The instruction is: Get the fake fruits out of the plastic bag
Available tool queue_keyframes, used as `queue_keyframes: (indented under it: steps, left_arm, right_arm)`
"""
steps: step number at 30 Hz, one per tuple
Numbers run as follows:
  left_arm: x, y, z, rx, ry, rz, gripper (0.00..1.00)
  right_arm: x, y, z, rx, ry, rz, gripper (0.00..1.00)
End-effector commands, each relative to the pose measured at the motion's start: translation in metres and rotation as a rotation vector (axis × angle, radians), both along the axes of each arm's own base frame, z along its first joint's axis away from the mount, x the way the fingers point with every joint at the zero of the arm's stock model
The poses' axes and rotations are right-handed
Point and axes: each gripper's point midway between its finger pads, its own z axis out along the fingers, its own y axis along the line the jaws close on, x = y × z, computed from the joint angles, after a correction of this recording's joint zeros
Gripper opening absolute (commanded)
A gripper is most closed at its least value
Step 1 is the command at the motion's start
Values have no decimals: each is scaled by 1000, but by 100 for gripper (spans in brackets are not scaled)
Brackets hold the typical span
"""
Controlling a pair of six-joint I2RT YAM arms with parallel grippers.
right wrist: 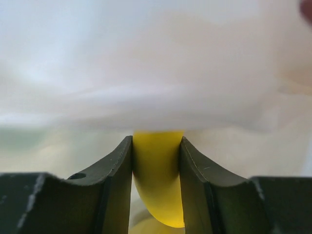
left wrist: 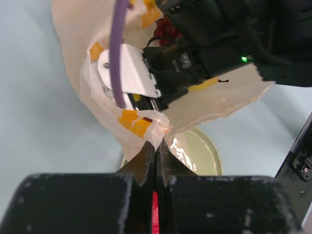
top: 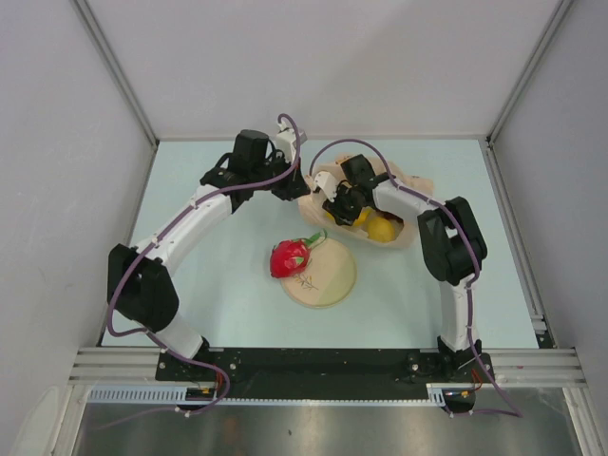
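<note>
I had the left gripper clenched flat on a fold of the plastic bag, at the bag's nine o'clock edge. The point of that hold was to pin the thin film and prop the mouth open, so the other arm could work inside without dragging the whole bag along.

The right gripper was buried in the bag, its fingers clamped on either side of a yellow fruit. I took it for the banana from its curve, though the film blurred everything around it.

The bag lay at about one o'clock from the plate. The red fruit with its green top was already out, sitting on the plate's rim at ten o'clock. The lemon showed through the bag's near side, and a dark red cluster, probably the grapes, sat deeper in.

By my reckoning one fruit was out and three were to come. Lifting the banana called for a straight draw toward the mouth, since the crinkly film could snag on the fingers.
</note>
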Motion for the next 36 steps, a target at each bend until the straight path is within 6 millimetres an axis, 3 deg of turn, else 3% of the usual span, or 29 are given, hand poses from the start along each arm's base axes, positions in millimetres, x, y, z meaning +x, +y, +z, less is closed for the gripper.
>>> queue_keyframes:
  steps: [1, 2, 4, 5, 12, 21, 26, 27, 30, 31, 36]
  left_arm:
    - [-7, -2, 26, -39, -79, -22, 0]
    - [-8, -1, 27, -42, -77, -20, 0]
    - [-10, -2, 29, -51, -81, -21, 0]
    - [-12, -2, 30, -53, -84, -26, 0]
    - [-17, -7, 33, -72, -89, -36, 0]
    - [-13, -12, 41, -87, -91, -39, 0]
    - [-15, -6, 37, -70, -99, -23, 0]
    - [-16, -5, 35, -66, -97, -21, 0]
    - [-15, -5, 34, -61, -95, -18, 0]
    - [-12, -5, 29, -52, -86, -17, 0]
    - [-6, -13, 35, -42, -97, -21, 0]
  right_arm:
    - [-30, 11, 75, 50, -79, 86, 16]
    - [-41, 12, 91, 50, -99, 109, 16]
    - [-58, 8, 95, 5, -116, 143, 15]
    - [-67, 5, 110, 2, -139, 150, 15]
    - [-107, -24, 142, -42, -145, 156, 13]
    - [-113, -61, 149, -21, -65, 17, 13]
    - [-169, -38, 175, 29, -72, 210, 6]
    - [-184, -25, 175, 24, -86, 282, 2]
    - [-206, -9, 163, -9, -140, 429, 1]
    - [-211, -6, 151, -36, -157, 491, 1]
    - [-221, 16, 117, -70, -149, 641, 0]
